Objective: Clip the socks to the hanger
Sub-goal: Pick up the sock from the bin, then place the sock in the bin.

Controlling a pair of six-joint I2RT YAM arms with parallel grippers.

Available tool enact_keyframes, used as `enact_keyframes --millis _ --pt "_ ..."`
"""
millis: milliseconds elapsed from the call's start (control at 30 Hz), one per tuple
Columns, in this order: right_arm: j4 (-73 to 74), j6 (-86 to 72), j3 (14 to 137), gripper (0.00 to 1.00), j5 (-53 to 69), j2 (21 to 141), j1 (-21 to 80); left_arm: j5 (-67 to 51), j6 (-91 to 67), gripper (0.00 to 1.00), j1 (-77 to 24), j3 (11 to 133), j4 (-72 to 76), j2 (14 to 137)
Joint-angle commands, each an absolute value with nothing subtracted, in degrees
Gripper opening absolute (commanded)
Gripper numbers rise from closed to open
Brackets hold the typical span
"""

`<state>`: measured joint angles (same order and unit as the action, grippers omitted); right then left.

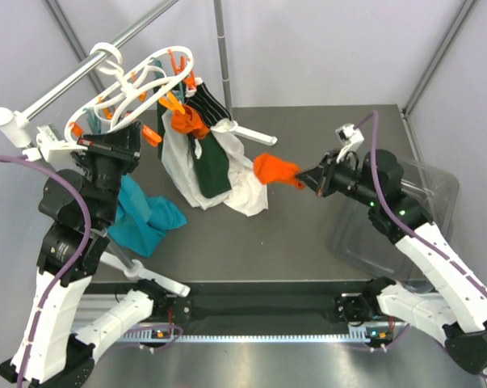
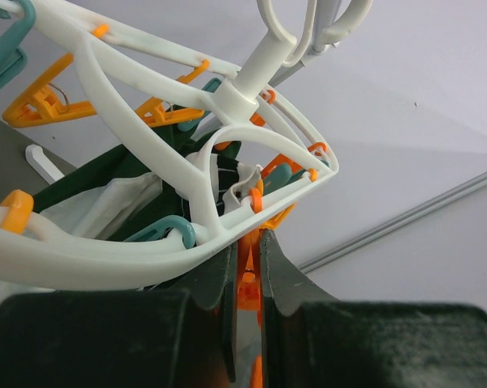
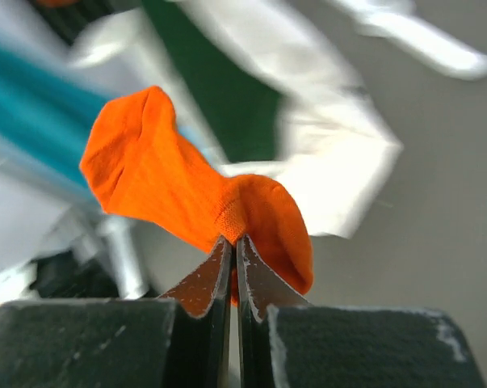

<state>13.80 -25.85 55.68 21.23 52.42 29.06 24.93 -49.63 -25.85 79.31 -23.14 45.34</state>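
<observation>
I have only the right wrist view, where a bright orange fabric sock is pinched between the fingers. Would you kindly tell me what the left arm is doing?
Observer: The left gripper is shut on an orange plastic peg clip under the white plastic oval-ring hanger.
Operator: Thank you. Where is my sock relative to that hanger?
Observer: From above, the bright orange sock is in the air at the right gripper, to the right of the hanger. The white and dark-green cloths are between them.
Operator: And what holds the hanger up?
Observer: Its hook is looped over a grey metal rail at the back left.
</observation>
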Motion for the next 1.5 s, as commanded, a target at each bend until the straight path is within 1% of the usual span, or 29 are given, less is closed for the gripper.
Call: enact_keyframes --millis 0,33,67,167,333,367,433,467,533,567,633,667,700,733,767,833,867,933,967,1033,1067,1100,1167,1333,1400,1467 --pt "34.42 -22.31 62.04 0.00 -6.79 53.09 29.36 19.78 -50.37 0.00 -26.10 79.36 -29.18 45.97" --pt "37.24 -23.37 62.14 0.00 -12.16 53.09 29.27 19.95 -50.27 0.00 -26.10 79.37 -29.18 45.88" --pt "40.05 -25.99 61.88 0.00 -21.18 52.04 29.35 20.13 -50.19 0.00 -26.10 79.37 -29.01 45.70" --pt "44.21 -29.35 58.11 0.00 -31.43 48.36 28.92 19.60 -50.27 0.00 -26.10 78.93 -28.22 45.53" --pt "48.77 -38.66 52.75 0.03 -37.17 44.83 26.37 18.02 -50.89 0.00 -26.10 78.49 -27.60 46.14" --pt "48.78 -40.32 51.78 0.03 -38.48 43.00 24.19 18.02 -50.89 0.00 -26.10 78.40 -27.60 46.14" --pt "46.51 -40.52 49.14 0.03 -37.89 41.32 20.06 18.02 -50.80 0.00 -26.10 78.31 -27.51 45.71" --pt "45.54 -39.91 48.52 0.03 -34.23 40.18 13.86 18.19 -50.63 0.00 -26.10 78.40 -27.68 45.79" --pt "42.12 -39.11 46.50 0.05 -26.94 39.55 6.11 18.54 -50.19 0.00 -26.10 79.18 -28.12 45.62" --pt "41.40 -39.98 45.62 0.05 -24.37 39.81 -2.64 18.81 -50.10 0.00 -26.10 79.36 -28.39 45.62" --pt "40.52 -42.35 42.81 0.05 -20.23 40.60 -10.51 19.07 -50.01 0.00 -26.10 79.45 -28.65 45.09" --pt "39.04 -45.50 41.67 0.06 -15.43 41.30 -17.42 19.16 -50.01 0.00 -26.10 79.37 -28.74 44.83" --pt "37.46 -46.92 39.05 0.10 -10.77 41.48 -20.62 19.25 -50.01 0.00 -26.10 79.19 -28.91 44.74" --pt "36.31 -49.11 37.63 0.23 -5.94 41.57 -23.18 19.34 -50.01 0.00 -26.10 79.10 -29.18 44.39" --pt "32.91 -54.44 36.05 0.44 2.29 41.14 -25.29 19.42 -50.10 0.00 -26.10 78.93 -29.09 44.30" --pt "29.20 -58.52 32.62 0.58 7.10 39.91 -25.23 19.42 -50.36 0.00 -26.10 78.66 -29.18 44.12" --pt "28.22 -60.97 32.17 0.67 6.86 37.90 -23.92 19.25 -50.36 0.00 -26.10 78.58 -29.18 44.03" --pt "26.63 -59.08 33.65 0.78 2.06 36.39 -22.24 18.99 -50.36 0.00 -26.10 78.75 -29.27 44.03" --pt "27.59 -54.28 35.14 0.84 0.28 36.91 -20.93 19.16 -50.19 0.00 -26.10 78.75 -29.35 43.95" --pt "30.40 -47.93 40.41 0.85 -2.63 39.19 -19.78 19.51 -49.92 0.00 -26.10 78.58 -29.27 43.68" --pt "31.28 -42.07 42.00 0.86 -5.07 42.51 -18.47 19.69 -49.92 0.00 -26.10 78.31 -29.01 43.59" --pt "31.99 -39.66 44.71 0.85 -7.01 44.45 -17.59 19.43 -50.10 0.00 -26.10 77.61 -28.66 43.51" --pt "35.06 -34.05 47.27 0.85 -14.56 50.41 -15.83 18.73 -50.45 0.00 -26.10 77.17 -27.78 43.86" --pt "34.71 -29.10 50.35 0.88 -31.16 59.92 -14.68 16.79 -51.77 0.00 -26.10 76.20 -27.25 44.38" --pt "34.72 -28.13 51.15 0.88 -34.09 64.24 -14.77 16.96 -51.51 0.00 -26.10 76.29 -27.86 44.21" --pt "33.67 -29.00 50.89 0.86 -35.68 66.87 -14.77 17.40 -51.33 0.00 -26.10 76.38 -28.39 43.95"
